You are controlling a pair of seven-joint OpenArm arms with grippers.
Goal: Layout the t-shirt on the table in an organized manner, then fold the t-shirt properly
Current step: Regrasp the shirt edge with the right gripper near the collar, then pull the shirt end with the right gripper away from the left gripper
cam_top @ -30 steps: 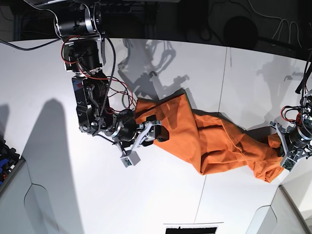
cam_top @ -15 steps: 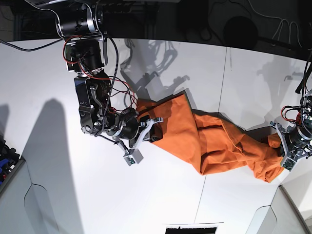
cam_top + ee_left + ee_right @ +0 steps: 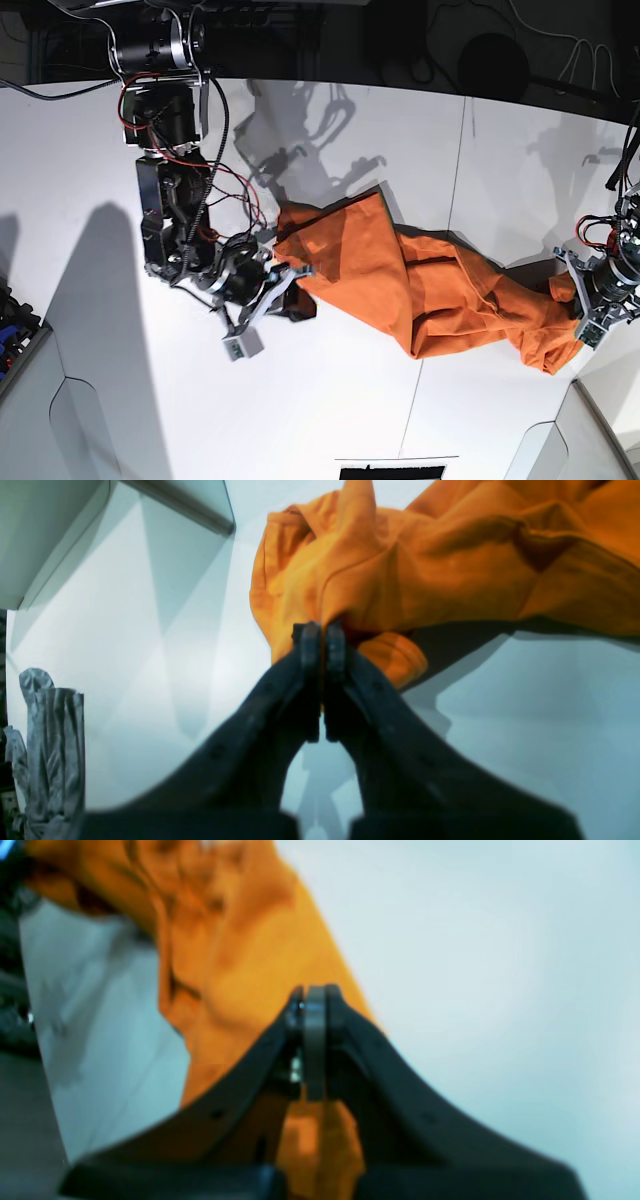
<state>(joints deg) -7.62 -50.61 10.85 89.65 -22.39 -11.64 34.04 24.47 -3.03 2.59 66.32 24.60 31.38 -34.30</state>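
Observation:
The burnt-orange t-shirt lies crumpled and stretched in a band across the white table. My right gripper, on the left of the base view, is shut beside the shirt's left edge; in the right wrist view the jaws are closed with orange cloth around them. My left gripper, at the right edge of the base view, is shut on the shirt's bunched right end. In the left wrist view the jaws pinch a fold of the cloth. The neck tag is hidden.
A thin dark seam crosses the table. Grey panels sit at the front left and front right. A dark bin is at the left edge. A crumpled grey object stands left of my left gripper.
My right gripper has moved left and toward the front of the table. The left gripper and the shirt's right end have stayed put.

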